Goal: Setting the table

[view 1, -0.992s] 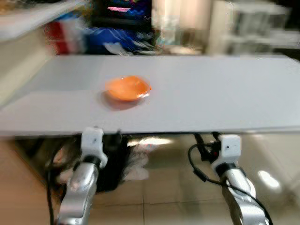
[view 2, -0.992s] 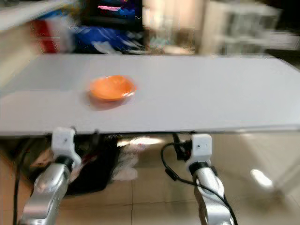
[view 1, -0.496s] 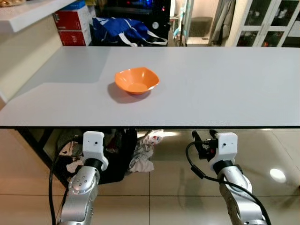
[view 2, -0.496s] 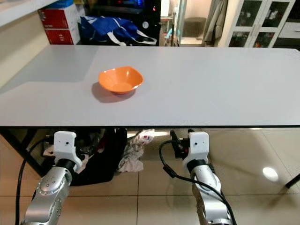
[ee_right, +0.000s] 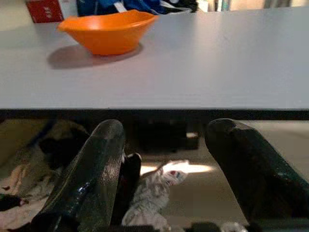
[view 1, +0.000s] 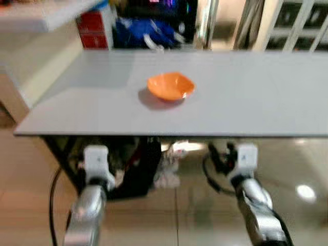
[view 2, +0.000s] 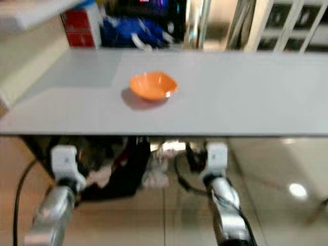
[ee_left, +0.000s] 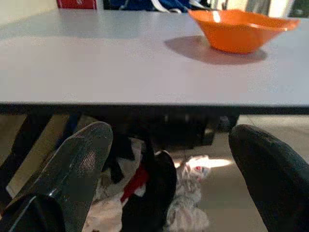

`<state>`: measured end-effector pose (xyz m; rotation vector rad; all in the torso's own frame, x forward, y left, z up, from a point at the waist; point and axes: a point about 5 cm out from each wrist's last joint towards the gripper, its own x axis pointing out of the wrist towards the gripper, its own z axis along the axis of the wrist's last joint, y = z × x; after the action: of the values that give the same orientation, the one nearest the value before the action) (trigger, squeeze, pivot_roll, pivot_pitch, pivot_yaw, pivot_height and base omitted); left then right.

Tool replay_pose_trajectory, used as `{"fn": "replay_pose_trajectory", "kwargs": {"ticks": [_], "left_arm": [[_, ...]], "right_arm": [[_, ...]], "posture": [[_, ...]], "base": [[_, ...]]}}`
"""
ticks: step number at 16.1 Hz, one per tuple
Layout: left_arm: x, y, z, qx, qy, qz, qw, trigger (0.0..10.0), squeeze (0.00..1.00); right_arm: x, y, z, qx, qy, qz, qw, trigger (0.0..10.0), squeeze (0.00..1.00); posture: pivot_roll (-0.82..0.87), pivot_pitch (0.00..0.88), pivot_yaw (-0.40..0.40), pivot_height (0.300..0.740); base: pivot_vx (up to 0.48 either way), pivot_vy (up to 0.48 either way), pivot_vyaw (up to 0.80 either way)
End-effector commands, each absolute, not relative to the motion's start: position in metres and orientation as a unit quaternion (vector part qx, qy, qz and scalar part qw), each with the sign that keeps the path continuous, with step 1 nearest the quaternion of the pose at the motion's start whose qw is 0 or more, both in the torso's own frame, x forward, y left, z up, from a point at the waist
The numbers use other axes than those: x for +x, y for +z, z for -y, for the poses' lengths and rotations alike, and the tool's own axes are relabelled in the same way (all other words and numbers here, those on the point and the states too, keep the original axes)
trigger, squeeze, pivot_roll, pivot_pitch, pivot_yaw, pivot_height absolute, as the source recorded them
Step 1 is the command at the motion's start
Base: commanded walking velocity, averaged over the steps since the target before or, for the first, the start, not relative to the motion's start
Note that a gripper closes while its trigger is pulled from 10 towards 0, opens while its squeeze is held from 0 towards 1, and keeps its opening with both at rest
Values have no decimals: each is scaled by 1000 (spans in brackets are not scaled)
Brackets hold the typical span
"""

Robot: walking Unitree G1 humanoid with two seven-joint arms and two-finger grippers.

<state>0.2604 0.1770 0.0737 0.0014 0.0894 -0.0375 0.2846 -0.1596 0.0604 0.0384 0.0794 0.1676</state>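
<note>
An orange bowl (view 1: 170, 85) stands alone on the grey table (view 1: 256, 107), left of its middle. Both arms are held low in front of the table's near edge, below the tabletop. My left gripper (ee_left: 169, 183) is open with nothing between its fingers, and the bowl (ee_left: 240, 30) lies ahead of it on the tabletop. My right gripper (ee_right: 169, 179) is open and empty too, with the bowl (ee_right: 107, 31) ahead of it. Both wrists and forearms show in the eye views, and the right gripper's fingers.
Under the table lie a black bag (view 1: 141, 169) and crumpled cloths (ee_left: 193, 212) on the tiled floor. Behind the table are a red box (view 1: 95, 31), a blue bag (view 1: 143, 33) and glass-door cabinets (view 1: 297, 20). A pale counter (view 1: 31, 61) runs along the left.
The whole picture has shifted and blurred, so the camera has moved; the table now looks a little farther off. The bowl stays in its place on the table.
</note>
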Motion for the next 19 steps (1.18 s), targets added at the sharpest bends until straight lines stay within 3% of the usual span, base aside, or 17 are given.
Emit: {"fn": "replay_pose_trajectory", "kwargs": {"ticks": [1, 19], "left_arm": [[262, 79, -185, 13, -8, -35, 999, 10000, 0], [259, 73, -189, 35, -19, -35, 999, 10000, 0]], "right_arm": [[287, 64, 155, 23, 92, -27, 995, 10000, 0], [288, 53, 152, 15, 110, -31, 993, 10000, 0]], "posture": [[-17, 0, -13, 740], [-4, 0, -28, 740]], "base": [[0, 480, 0], [0, 480, 0]]}}
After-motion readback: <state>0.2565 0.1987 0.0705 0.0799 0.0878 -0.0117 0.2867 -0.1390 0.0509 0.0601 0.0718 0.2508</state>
